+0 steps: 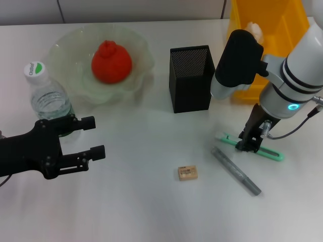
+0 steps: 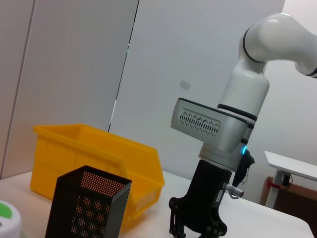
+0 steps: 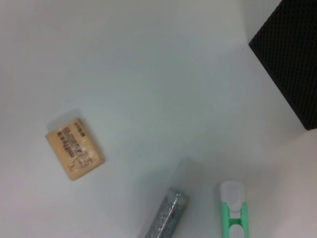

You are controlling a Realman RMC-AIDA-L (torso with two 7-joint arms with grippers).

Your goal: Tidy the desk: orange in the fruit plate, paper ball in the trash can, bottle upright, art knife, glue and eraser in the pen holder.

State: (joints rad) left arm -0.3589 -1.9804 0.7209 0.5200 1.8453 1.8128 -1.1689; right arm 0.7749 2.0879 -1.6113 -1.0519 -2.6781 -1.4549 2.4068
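Right gripper (image 1: 249, 144) is down on the green art knife (image 1: 250, 146), fingertips straddling its middle, though whether they've pinched it yet I cannot tell. The knife lies flat, long axis running from near the pen holder (image 1: 192, 78) out toward the robot's right. Left gripper (image 1: 90, 137) waits spread open by the bottle (image 1: 48, 97).

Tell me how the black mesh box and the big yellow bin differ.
The pen holder is black metal mesh, taller than wide; the trash can is bright yellow solid plastic, far bigger, with sloped walls. A white paper ball lies in the trash can; nothing shows inside the pen holder. Both stand upright and open-topped on the table.
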